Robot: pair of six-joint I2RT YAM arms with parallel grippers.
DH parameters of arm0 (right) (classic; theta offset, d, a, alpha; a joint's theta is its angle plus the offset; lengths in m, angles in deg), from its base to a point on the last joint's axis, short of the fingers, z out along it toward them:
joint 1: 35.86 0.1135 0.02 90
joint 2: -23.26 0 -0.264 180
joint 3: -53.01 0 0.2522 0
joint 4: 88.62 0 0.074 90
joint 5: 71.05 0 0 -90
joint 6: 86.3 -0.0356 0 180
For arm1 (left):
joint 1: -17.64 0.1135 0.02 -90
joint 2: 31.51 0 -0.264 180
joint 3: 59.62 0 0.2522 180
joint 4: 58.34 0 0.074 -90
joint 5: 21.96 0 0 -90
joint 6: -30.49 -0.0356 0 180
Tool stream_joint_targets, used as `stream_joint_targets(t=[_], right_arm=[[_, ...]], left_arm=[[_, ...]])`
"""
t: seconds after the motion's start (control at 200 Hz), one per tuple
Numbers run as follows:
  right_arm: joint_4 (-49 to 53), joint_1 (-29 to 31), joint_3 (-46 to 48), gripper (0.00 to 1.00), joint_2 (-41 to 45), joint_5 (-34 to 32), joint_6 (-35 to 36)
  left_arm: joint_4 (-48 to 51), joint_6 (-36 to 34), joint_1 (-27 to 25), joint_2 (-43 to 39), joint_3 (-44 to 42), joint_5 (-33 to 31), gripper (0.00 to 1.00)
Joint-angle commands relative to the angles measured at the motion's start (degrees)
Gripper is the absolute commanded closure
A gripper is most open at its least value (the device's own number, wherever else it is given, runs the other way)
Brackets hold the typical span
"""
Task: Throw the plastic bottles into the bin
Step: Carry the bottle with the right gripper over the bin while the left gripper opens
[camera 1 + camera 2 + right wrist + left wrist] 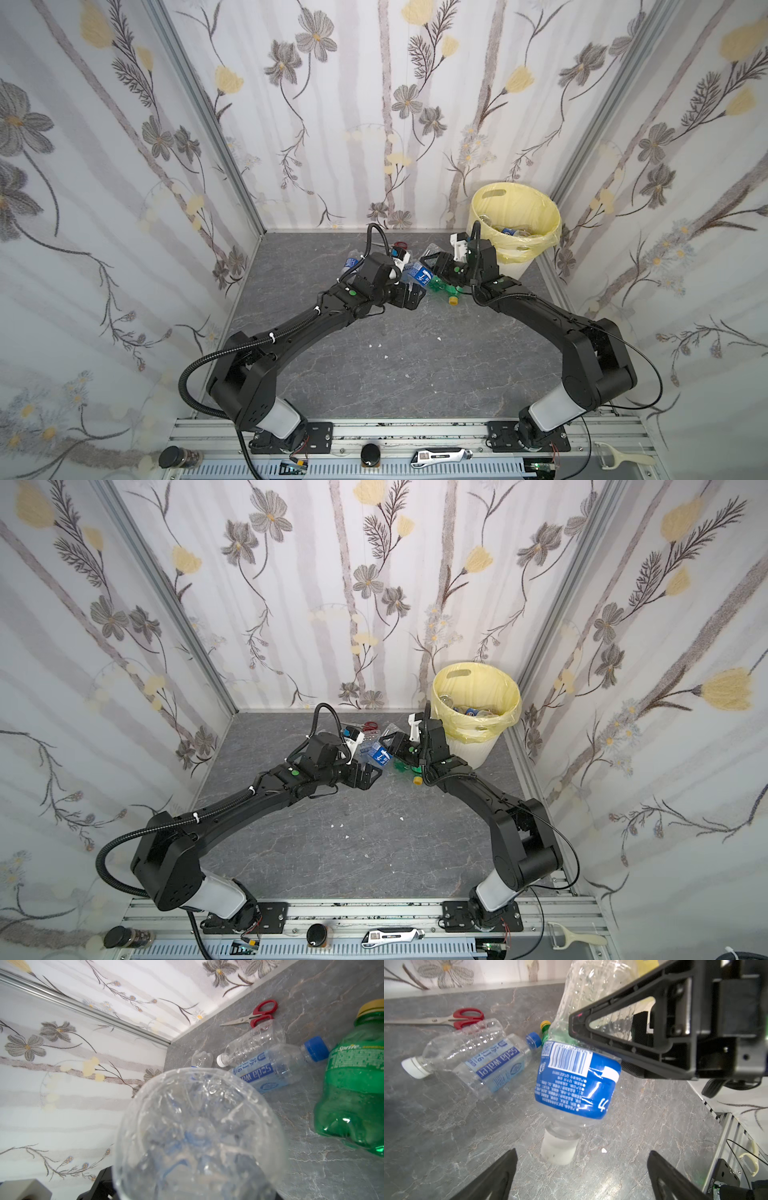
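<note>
Right gripper (432,264) clamps one blue-label bottle (577,1082), cap down. Left gripper (582,1151) has its jaws spread wide either side of the white cap, no contact.
Five more bottles lie on the grey table (395,374):
- one soda water bottle (497,1064), blue cap
- one clear unlabelled bottle (253,1043), white cap, lying against it
- two green Sprite bottles (353,1088), yellow caps, just beside the held one
- one partly hidden bottle (351,264) by the left wrist

One pair of scissors (255,1015) lies near the back wall. One bin (552,216) stands back right with a yellow liner; the bottles inside can't be counted.

Left end effector (582,1155) spread wide, facing right end effector (428,266), clamped tight.
</note>
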Motion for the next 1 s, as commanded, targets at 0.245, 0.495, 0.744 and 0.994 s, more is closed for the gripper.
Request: stream_joint_targets(t=[0.245,0.495,0.744,0.994], right_arm=[[7.9,-5.1,-13.8,0.49,0.6,-0.7,4.5],[11.9,-10.6,-21.3,0.49,2.0,-1.0,6.3],[16.5,-16.0,-28.3,0.48,5.5,-3.3,9.7],[18.1,-23.6,-37.7,0.47,10.3,-5.3,9.4]], left_arm=[[-0.1,-4.0,-0.1,2.0,11.8,0.3,0.0],[0.3,-6.5,-0.7,6.9,22.3,1.5,0.0],[1.9,-10.0,-1.4,11.9,32.3,1.8,0.0],[2.6,-12.1,-3.6,16.8,43.1,1.7,0.0]])
